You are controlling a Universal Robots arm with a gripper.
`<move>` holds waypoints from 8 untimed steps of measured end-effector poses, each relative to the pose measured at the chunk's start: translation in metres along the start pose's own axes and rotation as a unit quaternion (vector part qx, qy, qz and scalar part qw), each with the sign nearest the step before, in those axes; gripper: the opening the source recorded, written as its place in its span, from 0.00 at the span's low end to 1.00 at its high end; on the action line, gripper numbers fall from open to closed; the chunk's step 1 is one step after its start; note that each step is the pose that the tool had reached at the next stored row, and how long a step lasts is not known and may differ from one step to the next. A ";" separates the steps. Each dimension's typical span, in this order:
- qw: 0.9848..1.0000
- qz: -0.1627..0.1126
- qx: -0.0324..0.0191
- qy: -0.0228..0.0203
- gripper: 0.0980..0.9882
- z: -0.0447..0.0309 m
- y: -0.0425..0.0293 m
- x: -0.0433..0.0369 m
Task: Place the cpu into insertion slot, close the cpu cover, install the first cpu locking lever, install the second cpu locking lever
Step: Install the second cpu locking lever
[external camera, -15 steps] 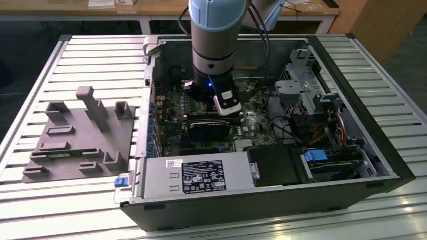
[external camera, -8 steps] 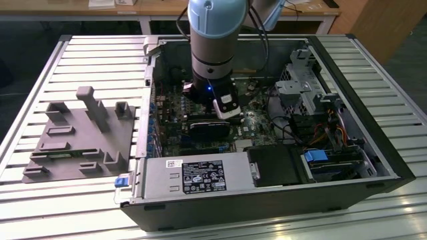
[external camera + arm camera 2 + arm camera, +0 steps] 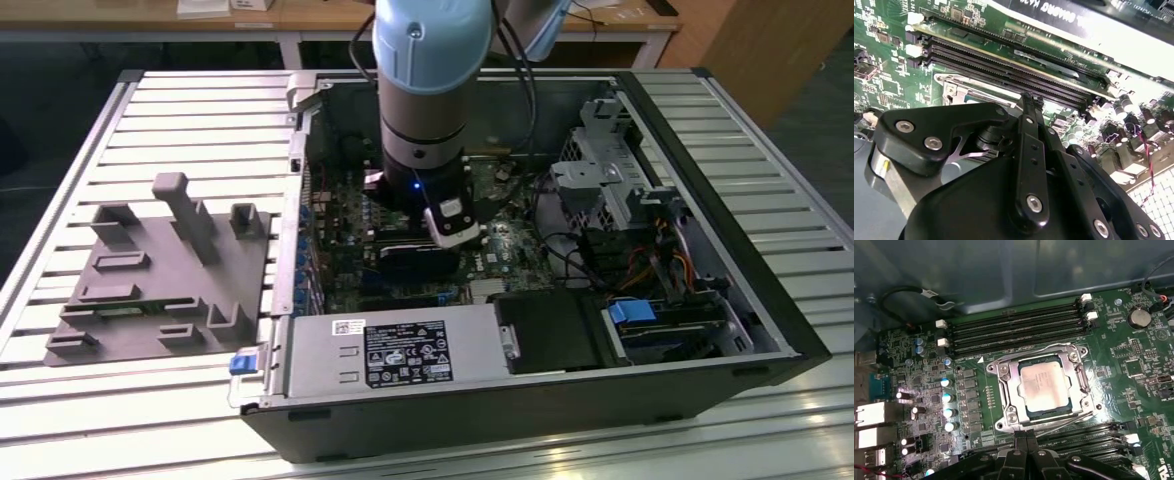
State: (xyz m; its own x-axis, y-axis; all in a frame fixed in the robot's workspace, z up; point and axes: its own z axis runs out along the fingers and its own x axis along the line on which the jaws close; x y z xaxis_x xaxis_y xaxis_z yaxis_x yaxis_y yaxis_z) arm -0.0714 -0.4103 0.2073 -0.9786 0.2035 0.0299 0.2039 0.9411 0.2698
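So the open computer case [image 3: 747, 300] is lying on a slatted metal table [image 3: 174, 110], wooden desks [image 3: 160, 20] running behind. Gripper [image 3: 1026, 440] is hanging closed and empty by the socket edge, while the cpu [image 3: 1046, 386] is sitting in the insertion slot [image 3: 1015, 416] with the cpu cover [image 3: 1006, 371] down around it.

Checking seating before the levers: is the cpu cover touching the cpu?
Touching, as far as shows: in the first wrist view the cpu cover lies flat down around the cpu, its frame overlapping the chip's edges.

cpu [image 3: 1044, 388]: seated in the insertion slot [image 3: 1004, 371]
cpu cover [image 3: 1077, 376]: closed around it
end effector [image 3: 1026, 440]: fingers together, just beside the socket
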 end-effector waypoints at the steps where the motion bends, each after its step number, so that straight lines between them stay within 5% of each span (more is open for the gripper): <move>1: 1.000 0.000 -0.002 0.001 0.00 0.0005 -0.0012 0.0002; 8: 1.000 0.000 -0.013 0.003 0.00 0.0052 -0.0043 0.0020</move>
State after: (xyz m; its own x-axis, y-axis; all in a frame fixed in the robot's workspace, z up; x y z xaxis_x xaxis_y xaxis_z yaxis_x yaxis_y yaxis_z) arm -0.0741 -0.4125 0.2012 -0.9786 0.2026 0.0351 0.2038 0.9338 0.2939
